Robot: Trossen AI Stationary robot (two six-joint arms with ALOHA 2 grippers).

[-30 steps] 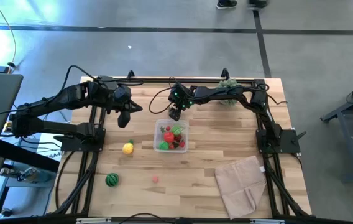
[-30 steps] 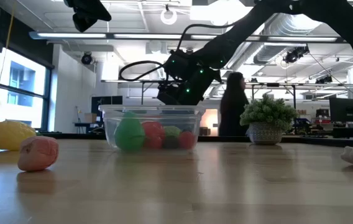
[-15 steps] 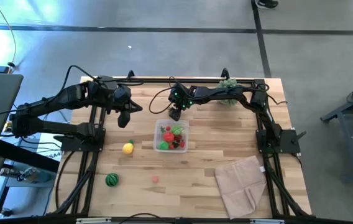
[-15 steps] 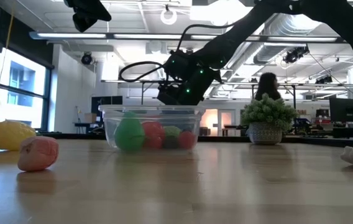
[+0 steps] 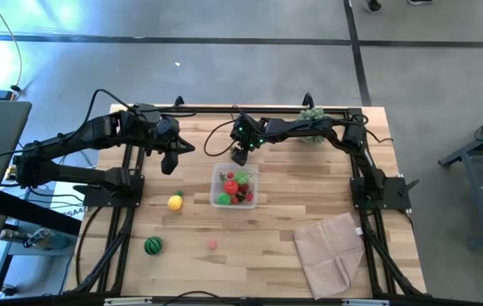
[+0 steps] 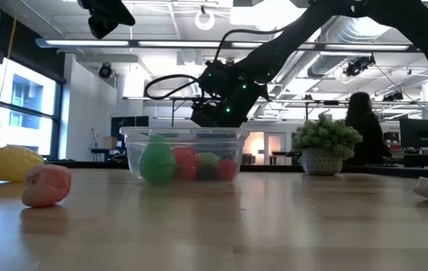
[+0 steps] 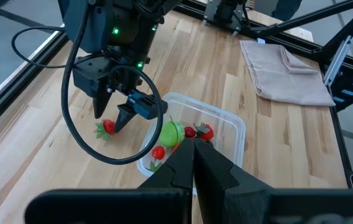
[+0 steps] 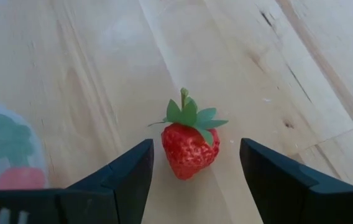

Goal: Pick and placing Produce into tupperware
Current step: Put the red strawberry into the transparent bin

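The right gripper (image 8: pixel 192 162) stands spread, one finger on each side of a small toy strawberry (image 8: pixel 190 144) that lies on the table just beyond the far edge of the tupperware (image 5: pixel 235 187); nothing is pinched yet. The left wrist view shows the same berry (image 7: pixel 107 127) beneath that gripper, beside the tub. The left gripper (image 5: pixel 172 161) is pressed together, empty, and waits left of the tub over the far part of the table.

Handling, as judged: the strawberry looks light, rigid and smooth, so it may roll or squirt out under an off-centre squeeze. The red body at its widest part is the place to take hold; the thin green leaf cap offers little purchase.

Produce remaining outside: a yellow pineapple (image 5: pixel 174 202) left of the tub, a green striped melon ball (image 5: pixel 153 246) nearer and further left, and a pink piece (image 5: pixel 213 245) near the front. The tub already holds several red and green pieces.

Surface: a pale wooden table (image 5: pixel 284 229), flat, with a folded beige cloth (image 5: pixel 328 253) at the near right and a potted plant (image 6: pixel 324 147) at the far right. Beyond lies an open workshop; a person (image 6: pixel 365 128) stands in the background, well clear of the arms.
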